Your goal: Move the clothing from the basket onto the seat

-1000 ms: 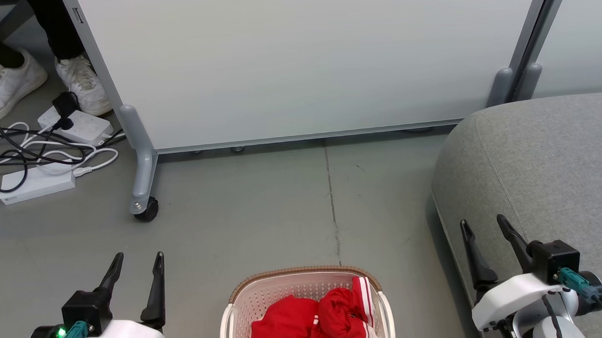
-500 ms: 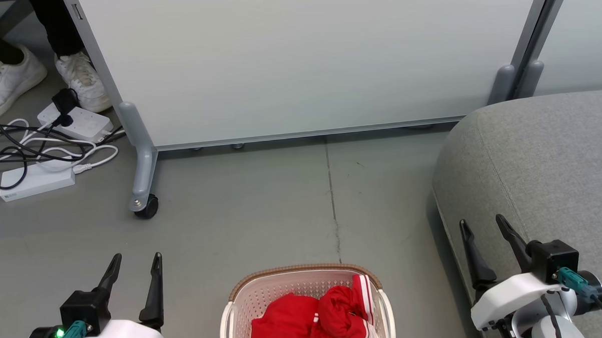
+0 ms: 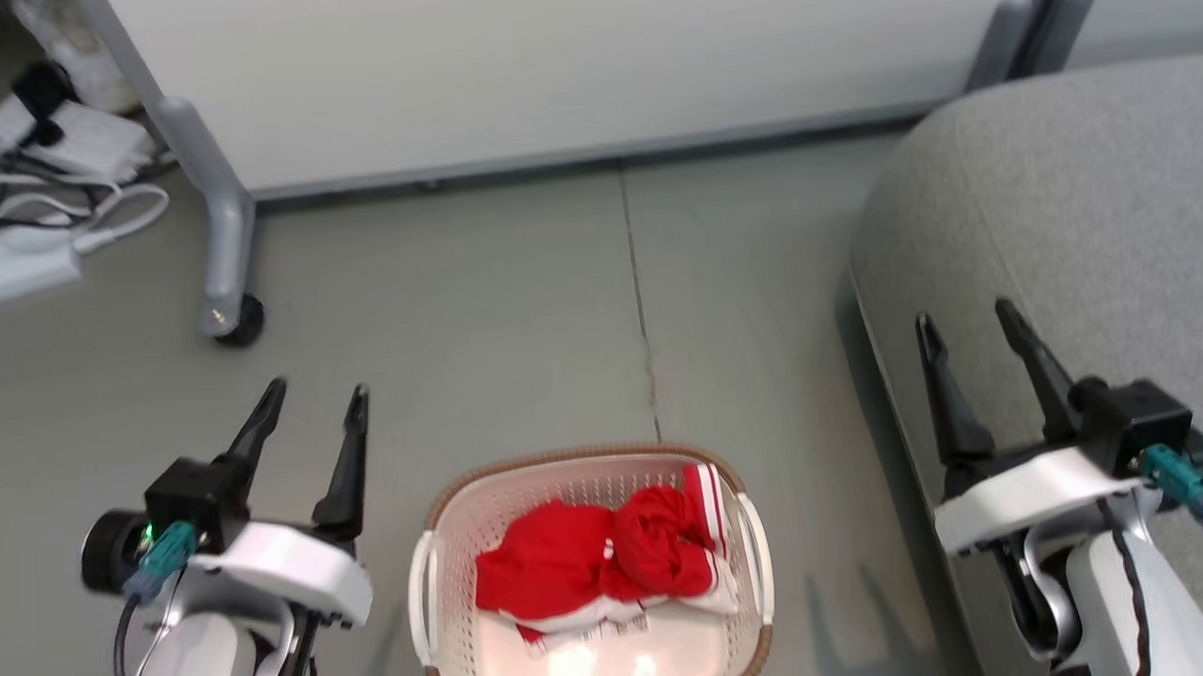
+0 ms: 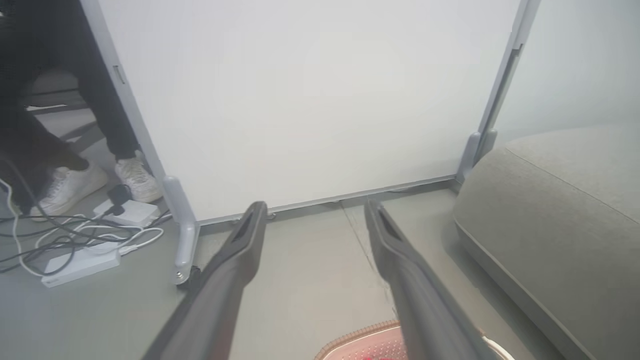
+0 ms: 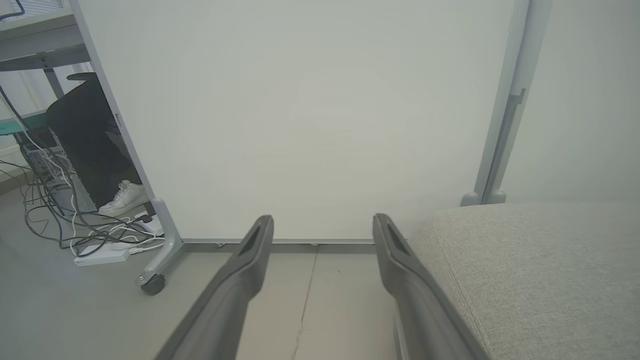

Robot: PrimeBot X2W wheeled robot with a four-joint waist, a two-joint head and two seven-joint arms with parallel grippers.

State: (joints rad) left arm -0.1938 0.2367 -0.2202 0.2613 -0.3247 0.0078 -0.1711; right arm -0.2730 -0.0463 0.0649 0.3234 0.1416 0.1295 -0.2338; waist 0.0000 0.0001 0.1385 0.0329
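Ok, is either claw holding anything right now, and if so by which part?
Nothing is held. The left claw and the right claw are both open and empty; the clothing lies in the basket.

Left tool (image 3: 319,388) and right tool (image 3: 963,311) both spread wide, forward-pointing, seemingly level.

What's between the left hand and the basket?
In the head view, just bare grey floor lies between the left hand and the basket.
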